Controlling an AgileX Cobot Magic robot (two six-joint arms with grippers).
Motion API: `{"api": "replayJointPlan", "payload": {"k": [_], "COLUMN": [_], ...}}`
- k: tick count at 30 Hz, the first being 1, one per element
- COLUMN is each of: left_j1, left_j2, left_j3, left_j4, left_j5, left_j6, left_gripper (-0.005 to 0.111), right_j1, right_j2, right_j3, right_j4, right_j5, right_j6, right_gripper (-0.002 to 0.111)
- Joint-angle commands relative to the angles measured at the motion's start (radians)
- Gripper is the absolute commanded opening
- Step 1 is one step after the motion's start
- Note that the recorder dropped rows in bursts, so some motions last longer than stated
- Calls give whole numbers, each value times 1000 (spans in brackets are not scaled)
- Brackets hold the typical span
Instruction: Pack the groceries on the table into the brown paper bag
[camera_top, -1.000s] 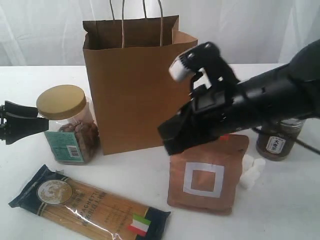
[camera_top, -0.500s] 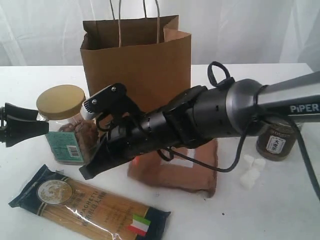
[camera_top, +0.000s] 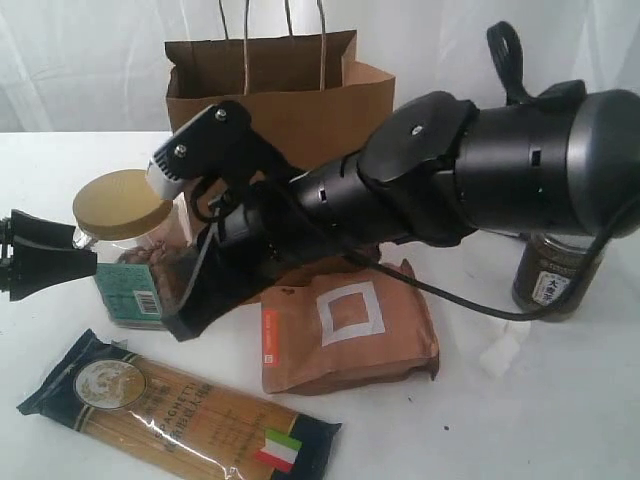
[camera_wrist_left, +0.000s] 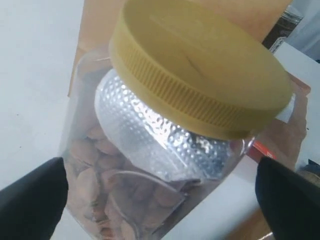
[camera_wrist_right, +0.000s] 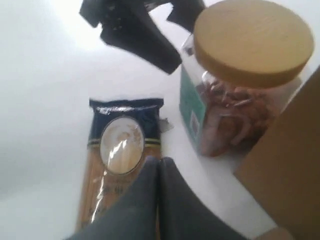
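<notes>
The brown paper bag (camera_top: 262, 88) stands upright at the back of the table (camera_top: 560, 420). The tan-lidded nut jar (camera_top: 124, 206) stands left of it, also seen close up (camera_wrist_left: 200, 75) (camera_wrist_right: 250, 40). My left gripper (camera_top: 85, 250) (camera_wrist_left: 160, 192) is open, and the jar sits just ahead between its fingers (camera_wrist_left: 32, 200). My right gripper (camera_top: 185, 322) (camera_wrist_right: 159, 167) is shut and empty, reaching across in front of the bag, high beside the jar and above the spaghetti packet (camera_top: 170, 415) (camera_wrist_right: 122, 145). The copper pouch (camera_top: 345, 335) lies flat under the right arm.
A dark silver-lidded jar (camera_top: 550, 285) stands at the right, partly behind the right arm. White marshmallows (camera_top: 500, 352) lie in front of it. The bulky right arm (camera_top: 450, 170) hides most of the bag's front.
My right arm has swung left across the bag's front, to beside the nut jar. The copper pouch has shifted left and now lies flat. My left gripper has barely moved.
</notes>
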Motion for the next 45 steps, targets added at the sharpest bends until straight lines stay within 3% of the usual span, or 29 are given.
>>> {"api": "replayJointPlan", "payload": {"k": [1, 6, 10, 18, 24, 29, 36, 45], "left_j1": [2, 2, 2, 2, 2, 2, 2, 2], "left_j2": [2, 2, 2, 2, 2, 2, 2, 2], "left_j3": [-2, -2, -2, -2, -2, -2, -2, -2], "left_j4": [3, 3, 3, -22, -42, -42, -42, -32], "left_j5": [17, 17, 17, 15, 15, 15, 15, 19], "left_j6": [138, 138, 138, 138, 138, 97, 97, 97], "left_gripper": [105, 105, 105, 105, 105, 105, 105, 103], "right_j1": [1, 1, 1, 29, 110, 133, 133, 133], "right_j2": [-9, -13, -17, -16, 41, 84, 117, 175], "right_j3": [-2, -2, -2, -2, -2, -2, -2, -2], "right_j4": [-461, -732, -751, -731, -739, -883, -1174, -1190], "right_j5": [83, 241, 359, 325, 272, 256, 228, 157], "right_j6": [371, 419, 421, 416, 237, 269, 502, 510], "right_gripper": [0, 0, 0, 1, 23, 45, 46, 46]}}
